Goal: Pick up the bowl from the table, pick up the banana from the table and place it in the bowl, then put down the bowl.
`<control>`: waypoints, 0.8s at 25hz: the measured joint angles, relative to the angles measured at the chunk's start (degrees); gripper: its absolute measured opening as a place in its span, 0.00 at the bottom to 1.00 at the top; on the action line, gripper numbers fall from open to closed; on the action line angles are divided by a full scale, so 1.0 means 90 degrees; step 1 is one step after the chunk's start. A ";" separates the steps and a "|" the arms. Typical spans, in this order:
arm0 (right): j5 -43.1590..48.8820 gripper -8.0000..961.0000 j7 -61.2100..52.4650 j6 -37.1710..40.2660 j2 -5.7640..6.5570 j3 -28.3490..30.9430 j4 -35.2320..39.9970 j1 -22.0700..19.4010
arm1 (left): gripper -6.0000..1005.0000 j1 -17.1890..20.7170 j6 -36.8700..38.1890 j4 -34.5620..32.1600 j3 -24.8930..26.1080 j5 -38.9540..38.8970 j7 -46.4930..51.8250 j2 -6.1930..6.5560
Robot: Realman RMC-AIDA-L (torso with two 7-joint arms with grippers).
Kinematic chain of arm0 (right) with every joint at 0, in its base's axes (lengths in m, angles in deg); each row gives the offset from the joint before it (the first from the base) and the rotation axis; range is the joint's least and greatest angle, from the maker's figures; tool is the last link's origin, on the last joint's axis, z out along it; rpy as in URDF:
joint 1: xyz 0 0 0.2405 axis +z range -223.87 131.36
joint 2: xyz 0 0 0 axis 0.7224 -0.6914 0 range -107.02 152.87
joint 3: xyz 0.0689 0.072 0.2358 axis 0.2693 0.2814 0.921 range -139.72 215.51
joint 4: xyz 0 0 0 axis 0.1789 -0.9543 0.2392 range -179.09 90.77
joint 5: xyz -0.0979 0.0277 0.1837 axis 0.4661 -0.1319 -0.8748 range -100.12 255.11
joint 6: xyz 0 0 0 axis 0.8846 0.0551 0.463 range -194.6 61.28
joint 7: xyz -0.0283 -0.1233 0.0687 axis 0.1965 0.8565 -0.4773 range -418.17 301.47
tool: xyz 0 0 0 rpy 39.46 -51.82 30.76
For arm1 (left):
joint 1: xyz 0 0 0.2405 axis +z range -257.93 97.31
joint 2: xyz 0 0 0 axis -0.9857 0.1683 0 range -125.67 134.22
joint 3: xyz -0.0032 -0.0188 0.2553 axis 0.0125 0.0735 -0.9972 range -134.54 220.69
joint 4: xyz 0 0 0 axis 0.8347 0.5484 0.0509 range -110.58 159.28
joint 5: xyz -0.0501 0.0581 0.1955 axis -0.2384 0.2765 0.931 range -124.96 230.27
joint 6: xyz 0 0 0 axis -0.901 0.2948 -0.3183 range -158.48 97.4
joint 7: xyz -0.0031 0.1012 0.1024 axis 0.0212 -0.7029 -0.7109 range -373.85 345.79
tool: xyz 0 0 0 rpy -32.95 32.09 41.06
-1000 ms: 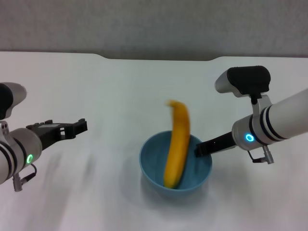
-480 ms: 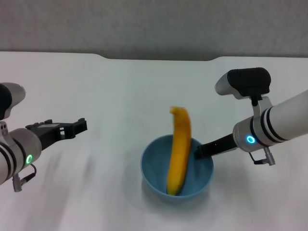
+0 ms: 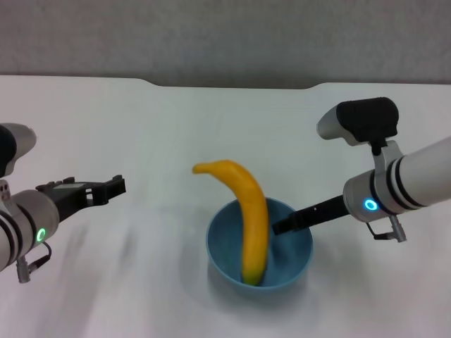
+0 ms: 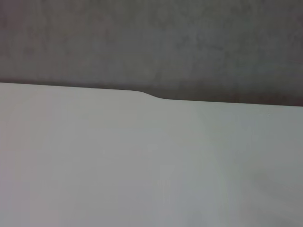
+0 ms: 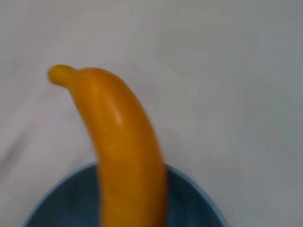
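Observation:
The light blue bowl (image 3: pixel 222 246) sits low at the middle front of the white table (image 3: pixel 162 127). The yellow banana (image 3: pixel 252 225) stands in it, its lower end inside and its upper end leaning out over the rim to the left. The right wrist view shows the banana (image 5: pixel 123 151) rising out of the bowl (image 5: pixel 199 201). My right gripper (image 3: pixel 283 225) is at the bowl's right rim, one black finger reaching inside, opening to let go of the bowl. My left gripper (image 3: pixel 113 186) hovers empty and open at the left, well apart from the bowl.
The table's far edge with its shallow notch (image 3: pixel 232 86) runs along the back. The left wrist view shows only bare tabletop (image 4: pixel 142 165) and that notched edge. Nothing else stands on the table.
The banana has tipped: its upper end swung from nearly upright to leaning left over the rim. The bowl sank slightly lower. The left arm stayed put.

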 joint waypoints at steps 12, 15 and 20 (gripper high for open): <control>0.0930 0.85 -0.0239 -0.0224 0.0017 0.0350 -0.2964 -0.1744 | 0.90 0.0149 -0.0169 -0.0002 0.0044 0.0005 -0.0008 0.0007; 0.0933 0.90 -0.0159 0.0048 0.0013 0.0403 -0.3569 -0.2251 | 0.90 0.0183 -0.0273 -0.0026 0.0056 0.0040 -0.0016 0.0009; 0.0811 0.93 0.0397 0.1399 -0.0012 0.0202 -0.4091 -0.3135 | 0.90 0.0380 -0.1105 -0.0236 -0.0015 0.0110 -0.0031 0.0016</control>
